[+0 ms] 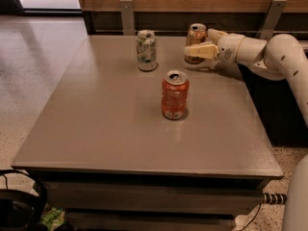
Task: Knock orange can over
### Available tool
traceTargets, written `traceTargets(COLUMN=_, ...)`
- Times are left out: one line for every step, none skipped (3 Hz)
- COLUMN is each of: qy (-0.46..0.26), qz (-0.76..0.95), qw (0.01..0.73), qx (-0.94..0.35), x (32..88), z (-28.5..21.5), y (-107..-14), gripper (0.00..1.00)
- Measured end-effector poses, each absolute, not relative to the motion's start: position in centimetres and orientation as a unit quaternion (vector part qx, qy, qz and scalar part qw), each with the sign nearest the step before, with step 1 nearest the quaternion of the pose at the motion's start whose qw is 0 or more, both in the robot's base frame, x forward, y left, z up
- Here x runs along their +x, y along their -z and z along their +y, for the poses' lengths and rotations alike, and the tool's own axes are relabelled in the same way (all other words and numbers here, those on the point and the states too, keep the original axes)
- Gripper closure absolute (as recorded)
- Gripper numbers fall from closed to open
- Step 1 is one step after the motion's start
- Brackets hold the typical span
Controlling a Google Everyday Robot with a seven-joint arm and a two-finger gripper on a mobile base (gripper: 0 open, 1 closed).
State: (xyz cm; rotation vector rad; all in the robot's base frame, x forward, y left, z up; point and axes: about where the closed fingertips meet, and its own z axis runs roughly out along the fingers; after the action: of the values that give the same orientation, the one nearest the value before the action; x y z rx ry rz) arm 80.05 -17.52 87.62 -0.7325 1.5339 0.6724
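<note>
The orange can [194, 38], amber with a silver top, stands upright at the back right of the table [110, 129]. My gripper [204, 42] reaches in from the right at can height. Its fingers are spread: the near finger [200, 51] lies across the lower front of the can, and the far finger sits just right of the can's top. I cannot tell whether they touch the can. The can's right side is hidden behind the gripper.
A red-orange can with a dented waist [174, 95] stands mid-table. A white-and-green can [147, 50] stands at the back, left of the amber one. A wooden wall with metal brackets runs behind the table. A black bin-like object stands on the floor at lower left.
</note>
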Motion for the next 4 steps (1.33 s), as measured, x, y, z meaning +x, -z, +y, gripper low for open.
traceTargets(qy=-0.293, qz=0.664, qw=0.61, qx=-0.319, x=80.1, z=-17.2, y=-87.6, gripper=0.38)
traceTargets(qy=-0.295, qz=0.663, qw=0.609, qx=-0.32, x=80.2, z=-16.7, y=-87.5, gripper=0.69)
traceTargets(qy=-0.297, qz=0.663, qw=0.608, qx=-0.321, x=80.2, z=-16.4, y=-87.5, gripper=0.92)
traceTargets(qy=-0.298, qz=0.662, qw=0.607, qx=-0.322, x=80.2, z=-16.1, y=-87.5, gripper=1.0)
